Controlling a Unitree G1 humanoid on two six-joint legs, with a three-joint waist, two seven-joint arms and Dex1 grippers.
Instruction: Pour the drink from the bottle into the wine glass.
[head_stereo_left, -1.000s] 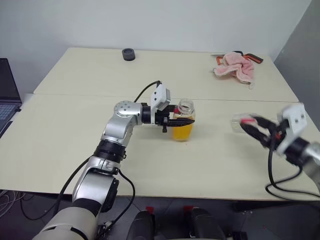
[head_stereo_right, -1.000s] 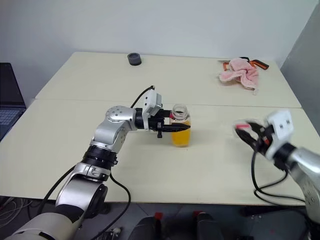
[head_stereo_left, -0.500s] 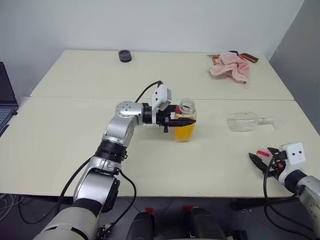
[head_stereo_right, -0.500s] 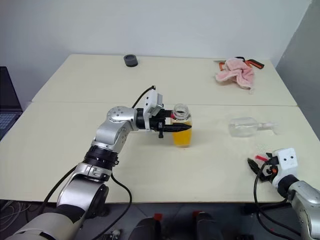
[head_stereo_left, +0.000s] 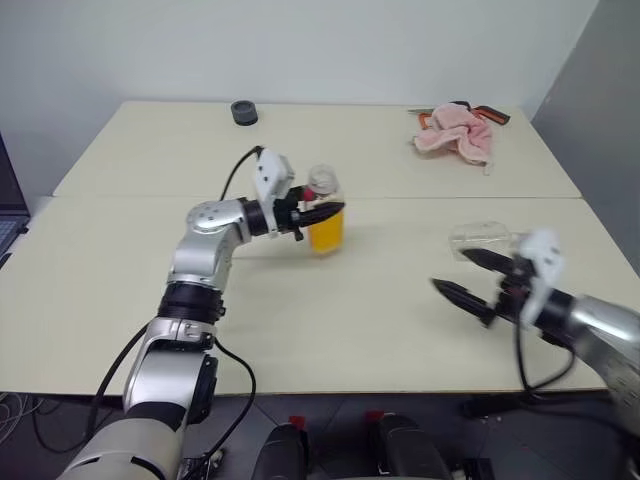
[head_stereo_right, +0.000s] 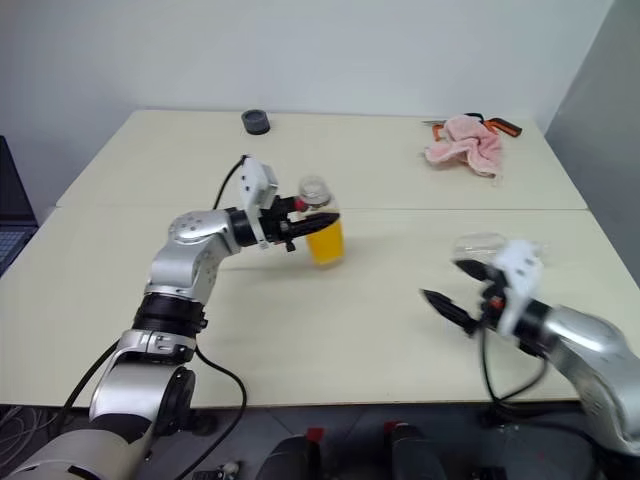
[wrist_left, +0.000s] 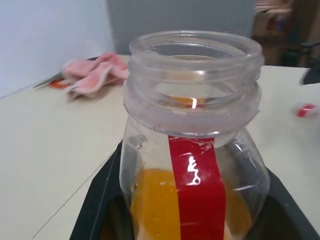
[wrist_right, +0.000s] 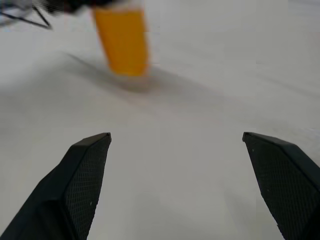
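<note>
bottle (head_stereo_left: 325, 215) uncapped, pinched by left gripper (head_stereo_left: 322, 213); wine glass (head_stereo_left: 478, 238) lies toppled beside spread empty right gripper (head_stereo_left: 467, 277); pouring not started.

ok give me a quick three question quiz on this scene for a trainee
1. True or false: the wine glass stands upright on the table.
2. What does the left pincer grip? A) the pink cloth B) the bottle C) the black disc
3. Fill in: the right pincer is ____ and holds nothing.

Key:
1. False. It lies on its side.
2. B. It is shut on the bottle, uncapped, with the orange drink inside.
3. Open.
</note>
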